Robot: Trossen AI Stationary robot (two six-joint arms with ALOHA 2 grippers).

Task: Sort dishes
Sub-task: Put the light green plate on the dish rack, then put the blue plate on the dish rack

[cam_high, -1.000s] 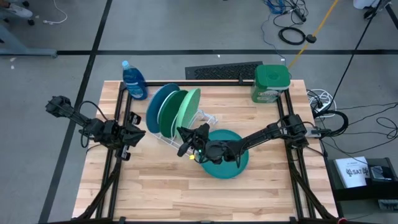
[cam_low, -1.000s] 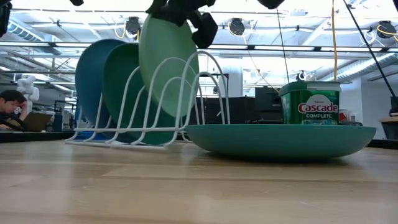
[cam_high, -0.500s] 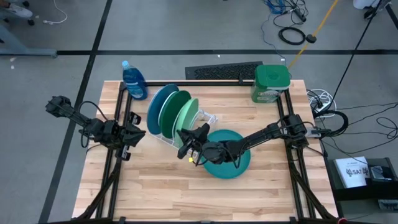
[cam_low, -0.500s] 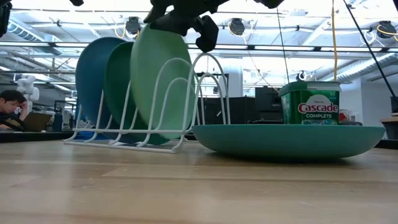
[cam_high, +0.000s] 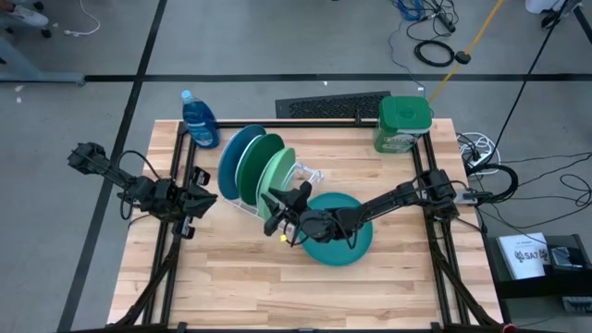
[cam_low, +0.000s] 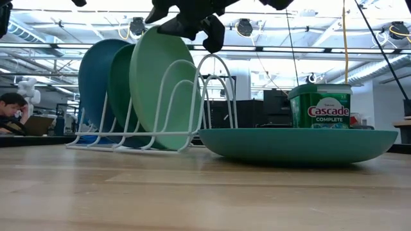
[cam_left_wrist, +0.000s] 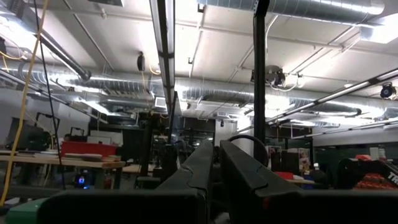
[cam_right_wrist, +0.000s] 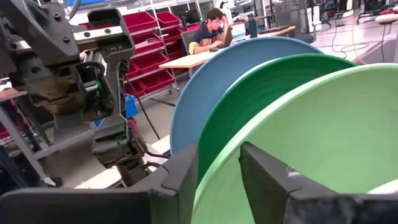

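Observation:
The white wire rack [cam_high: 310, 176] [cam_low: 215, 83] holds three plates on edge: blue [cam_high: 233, 153] [cam_low: 96, 77], dark green [cam_high: 256, 159] [cam_low: 121, 90] and light green [cam_high: 280, 171] [cam_low: 160, 96]. The teal plate [cam_high: 356, 245] [cam_low: 295, 144] lies flat on the table, right of the rack. My right gripper [cam_high: 276, 205] [cam_right_wrist: 217, 155] is opening on the light green plate's rim, above the rack's near end. My left gripper [cam_high: 205, 199] [cam_left_wrist: 216, 155] is shut and empty at the table's left edge. My right gripper has the light green plate's upper rim [cam_right_wrist: 208, 180] between its two fingers, one on the plate's back toward the dark green plate, one on its hollow face. The fingers reach in nearly level from the table's right. The plate stands on edge, its lower rim [cam_low: 168, 144] among the rack's wires.
A blue soap bottle [cam_high: 199, 120] stands at the far left corner and a green-lidded tub [cam_high: 403, 125] [cam_low: 319, 106] at the far right. A dark flat grille [cam_high: 333, 104] lies at the far edge. A person [cam_low: 11, 109] sits in the room beyond.
My right gripper has moved down and toward the table's left with the light green plate. The plate has gone from hanging tilted above the rack to standing in it beside the dark green plate.

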